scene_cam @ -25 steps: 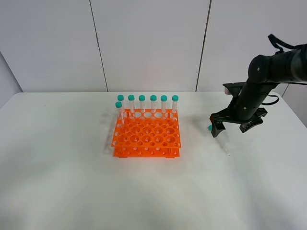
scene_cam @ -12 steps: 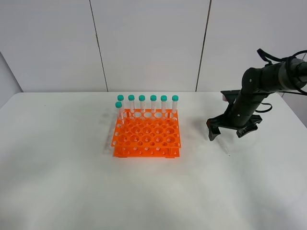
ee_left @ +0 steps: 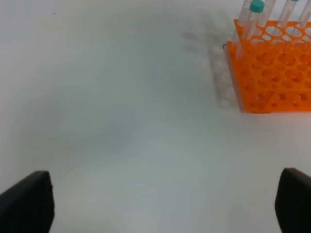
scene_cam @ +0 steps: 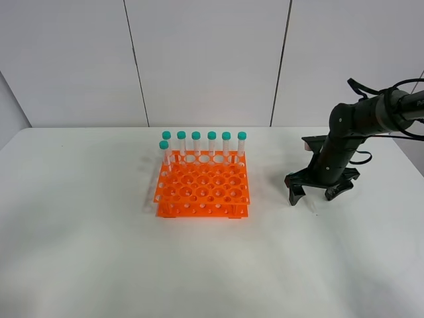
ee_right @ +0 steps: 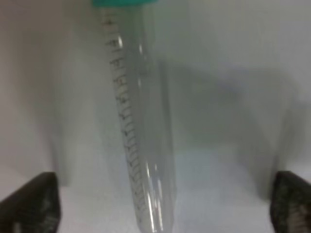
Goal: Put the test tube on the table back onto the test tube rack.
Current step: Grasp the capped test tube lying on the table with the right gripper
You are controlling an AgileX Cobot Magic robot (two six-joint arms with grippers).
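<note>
while the tube (ee_right: 141,136) lies on the table (scene_cam: 99,252), we straddle it, right gripper (scene_cam: 310,197) spread; grasping and racking remain.

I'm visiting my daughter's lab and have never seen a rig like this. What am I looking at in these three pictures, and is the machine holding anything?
It is a robot with two arms, each ending in a two-fingered gripper. The wide picture comes from a camera mounted high over a white table. It shows an orange test tube rack with seven green-capped tubes standing in it, and the right gripper down near the table. The other two come from wrist cameras. The left gripper is open above the table, the rack off to one side. The right wrist view shows one test tube lying on the table between the open fingers. Nothing is held.
</note>
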